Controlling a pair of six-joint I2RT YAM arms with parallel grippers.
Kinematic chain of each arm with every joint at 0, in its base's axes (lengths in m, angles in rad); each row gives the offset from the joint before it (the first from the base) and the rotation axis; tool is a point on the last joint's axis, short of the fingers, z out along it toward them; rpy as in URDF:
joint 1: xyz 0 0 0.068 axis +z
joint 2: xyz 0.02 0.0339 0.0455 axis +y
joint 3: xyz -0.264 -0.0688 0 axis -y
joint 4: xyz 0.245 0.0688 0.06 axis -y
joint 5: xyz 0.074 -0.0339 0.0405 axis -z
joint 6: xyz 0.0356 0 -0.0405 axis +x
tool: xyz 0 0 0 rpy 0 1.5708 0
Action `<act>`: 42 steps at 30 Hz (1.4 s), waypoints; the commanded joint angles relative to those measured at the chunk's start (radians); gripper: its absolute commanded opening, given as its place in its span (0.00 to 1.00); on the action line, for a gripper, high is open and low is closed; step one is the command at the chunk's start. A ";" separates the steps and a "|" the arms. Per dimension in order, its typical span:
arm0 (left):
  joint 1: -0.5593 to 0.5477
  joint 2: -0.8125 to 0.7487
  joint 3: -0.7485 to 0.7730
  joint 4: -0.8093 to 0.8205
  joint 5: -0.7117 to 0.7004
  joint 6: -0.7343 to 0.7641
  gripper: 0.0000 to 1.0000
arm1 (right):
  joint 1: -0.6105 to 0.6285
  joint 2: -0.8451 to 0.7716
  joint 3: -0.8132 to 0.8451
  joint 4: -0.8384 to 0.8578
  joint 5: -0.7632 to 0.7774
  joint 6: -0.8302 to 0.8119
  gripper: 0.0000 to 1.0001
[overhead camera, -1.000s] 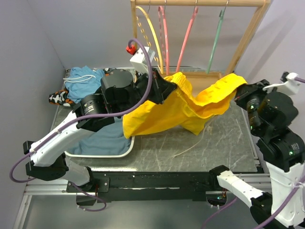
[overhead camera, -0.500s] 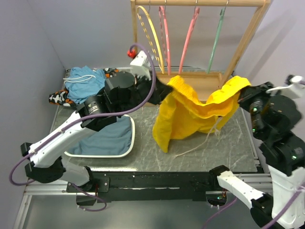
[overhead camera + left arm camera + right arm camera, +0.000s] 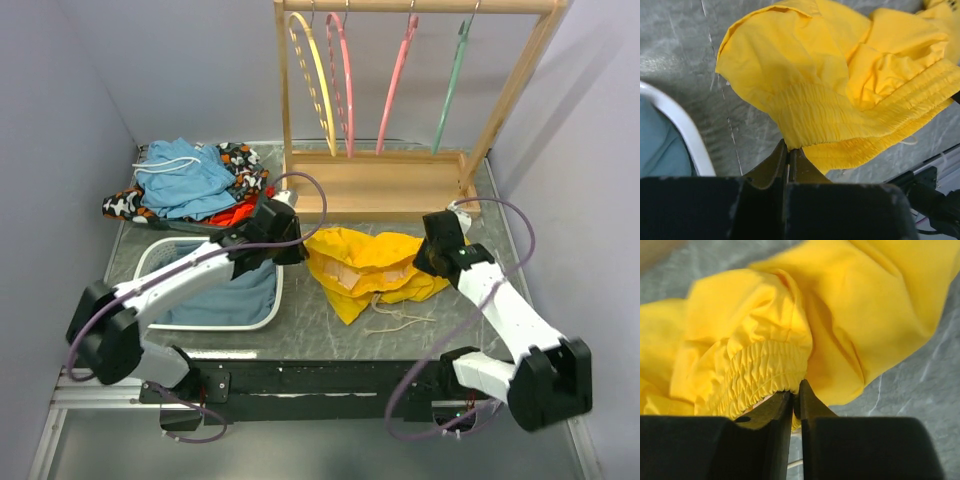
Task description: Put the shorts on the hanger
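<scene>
shorts (image 3: pixel 368 268): crumpled heap on table, between the two grippers; waistband runs left to right.
left gripper (image 3: pixel 788 151): clenched on waistband at the heap's left end.
right gripper (image 3: pixel 796 398): jaws nearly together at waistband, right end; hold cannot be told.
hanger (image 3: pixel 455 85): on rack (image 3: pixel 380 185) behind, well apart; right side nearer.
</scene>
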 commanded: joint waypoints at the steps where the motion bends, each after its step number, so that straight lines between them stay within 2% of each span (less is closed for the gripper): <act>1: 0.028 0.082 0.009 0.114 0.100 -0.007 0.01 | -0.072 0.082 0.025 0.162 -0.127 -0.013 0.21; 2: 0.029 0.099 0.026 0.110 0.109 -0.007 0.01 | -0.072 0.085 0.051 0.148 -0.122 -0.016 0.31; 4: 0.041 0.138 0.044 0.103 0.129 -0.014 0.01 | -0.072 0.075 0.083 0.128 -0.122 -0.017 0.42; 5: 0.049 0.152 0.065 0.098 0.137 -0.025 0.01 | -0.072 0.050 0.118 0.100 -0.127 -0.017 0.51; 8: 0.057 0.189 0.118 0.065 0.145 -0.048 0.01 | -0.069 -0.029 0.170 0.053 -0.156 -0.007 0.62; 10: 0.060 0.214 0.156 0.040 0.139 -0.083 0.01 | -0.060 -0.079 0.192 0.021 -0.142 0.010 0.66; 14: 0.060 0.280 0.246 -0.054 0.133 -0.126 0.01 | -0.040 -0.195 0.273 -0.030 -0.062 0.033 0.68; 19: 0.061 0.310 0.289 -0.103 0.125 -0.145 0.01 | -0.040 -0.200 0.446 -0.029 0.042 -0.003 0.66; 22: 0.061 0.323 0.329 -0.161 0.100 -0.143 0.01 | -0.041 -0.087 0.664 -0.082 0.070 -0.077 0.66; 23: 0.061 0.327 0.337 -0.178 0.084 -0.146 0.01 | -0.041 -0.002 0.804 -0.110 0.100 -0.083 0.66; 25: 0.061 0.327 0.348 -0.221 0.064 -0.157 0.01 | -0.041 0.088 0.943 -0.171 0.128 -0.108 0.66; 26: 0.061 0.324 0.348 -0.227 0.032 -0.163 0.01 | -0.041 0.172 1.068 -0.190 0.145 -0.117 0.66; 31: 0.063 0.298 0.319 -0.230 0.016 -0.209 0.01 | -0.041 0.389 1.418 -0.271 0.244 -0.171 0.66; 34: 0.061 0.304 0.325 -0.242 0.014 -0.204 0.01 | -0.043 0.530 1.560 -0.312 0.262 -0.209 0.66; 36: 0.061 0.306 0.329 -0.248 0.008 -0.198 0.01 | -0.044 0.597 1.586 -0.300 0.268 -0.230 0.66; 42: 0.061 0.291 0.314 -0.250 -0.016 -0.186 0.01 | -0.058 0.642 1.554 -0.268 0.277 -0.276 0.65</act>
